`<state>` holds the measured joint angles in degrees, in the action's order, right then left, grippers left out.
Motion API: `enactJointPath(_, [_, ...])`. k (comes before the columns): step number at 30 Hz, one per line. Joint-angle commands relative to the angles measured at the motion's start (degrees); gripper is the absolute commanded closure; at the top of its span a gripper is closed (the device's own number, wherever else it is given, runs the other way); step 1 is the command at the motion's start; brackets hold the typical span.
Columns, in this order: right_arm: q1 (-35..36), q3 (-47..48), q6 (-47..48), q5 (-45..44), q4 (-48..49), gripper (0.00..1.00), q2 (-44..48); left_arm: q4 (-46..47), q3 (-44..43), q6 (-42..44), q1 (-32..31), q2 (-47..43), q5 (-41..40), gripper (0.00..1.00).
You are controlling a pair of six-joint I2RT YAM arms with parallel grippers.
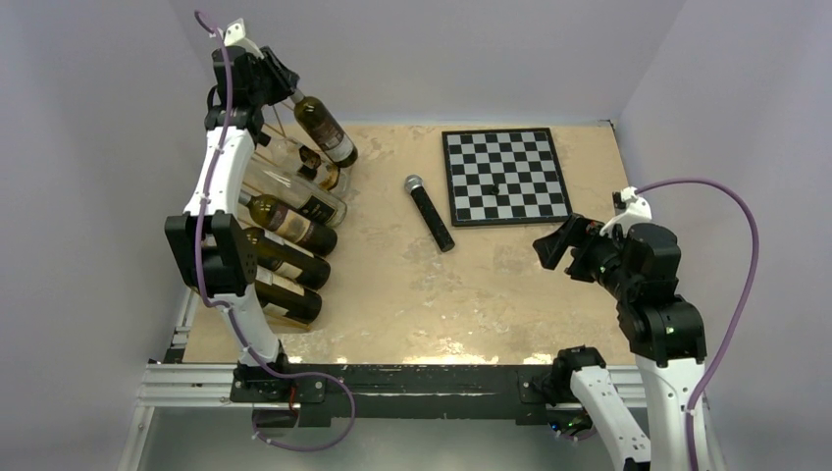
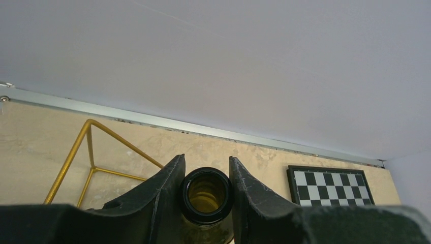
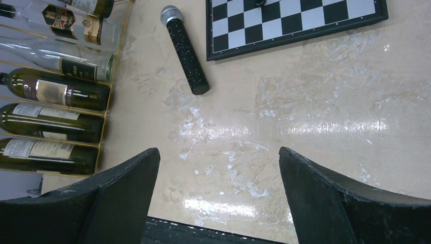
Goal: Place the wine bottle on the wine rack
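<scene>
Your left gripper (image 2: 206, 168) is clamping the neck of the dark green glass wine bottle (image 1: 325, 130) with a pale label, one finger pressing on each side just below its open mouth. The bottle is hanging tilted over the far end of the gold thin-wire wine rack (image 2: 91, 145); whether it is touching the wires, you cannot tell. Several other bottles (image 1: 290, 224) are lying side by side in the rack. Your right gripper (image 3: 218, 152) is hovering spread wide, carrying nothing, above the beige tabletop (image 1: 471, 285) near the black-and-white chessboard (image 1: 504, 177). A black silver-headed microphone (image 1: 429, 212) is lying between rack and board.
</scene>
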<state>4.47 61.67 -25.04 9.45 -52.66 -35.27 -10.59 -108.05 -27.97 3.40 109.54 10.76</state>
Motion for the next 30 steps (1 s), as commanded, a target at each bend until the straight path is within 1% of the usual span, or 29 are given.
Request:
enactJointPath(1, [-0.1,0.2,0.6,1.8,2.7,0.08,-1.1,7.8,-0.6,-4.6,0.1,-1.9,-2.2,1.00])
enactJointPath(7, [-0.1,0.2,0.5,1.2,2.6,0.08,-1.1,7.9,-0.7,-4.8,0.4,-0.6,-4.2,1.00])
enactJointPath(12, [-0.1,0.2,0.3,1.2,2.7,0.08,-1.6,4.9,-2.8,-5.5,0.7,1.7,-4.7,1.00])
enactJointPath(21, [-0.1,0.3,0.3,1.1,2.9,0.08,-2.3,4.6,-1.9,-7.3,1.3,3.7,-4.1,1.00])
enactJointPath(28, [-0.1,0.1,0.2,0.8,3.1,0.08,-2.7,3.1,-1.2,-7.9,1.7,4.5,-6.4,1.00])
enactJointPath(30, [-0.1,0.0,0.0,1.0,3.0,0.08,-2.8,3.1,-0.4,-8.1,1.6,4.6,-6.9,0.90])
